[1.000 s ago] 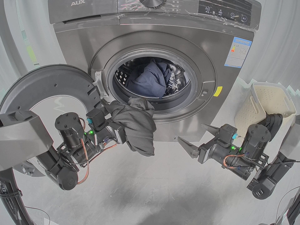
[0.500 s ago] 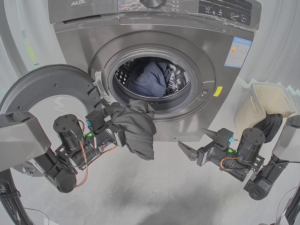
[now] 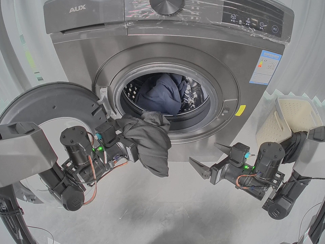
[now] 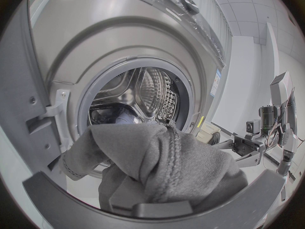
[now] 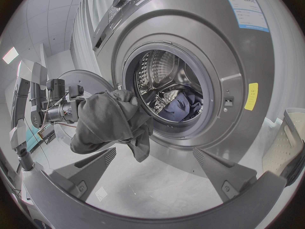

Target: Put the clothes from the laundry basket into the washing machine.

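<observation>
The head view looks forward and down from above onto the front of the washing machine [image 3: 84,55], at close range. The left wrist view sits low and very near the drum opening [image 4: 136,93], looking into it over the grey garment [image 4: 165,163]. The right wrist view faces that opening from farther back, on the robot's right. All three views share the opening.

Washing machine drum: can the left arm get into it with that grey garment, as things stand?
Probably yes. The door is swung wide open, the left arm holds the grey garment right at the rim of the drum, and the navy clothes inside leave room.
</observation>
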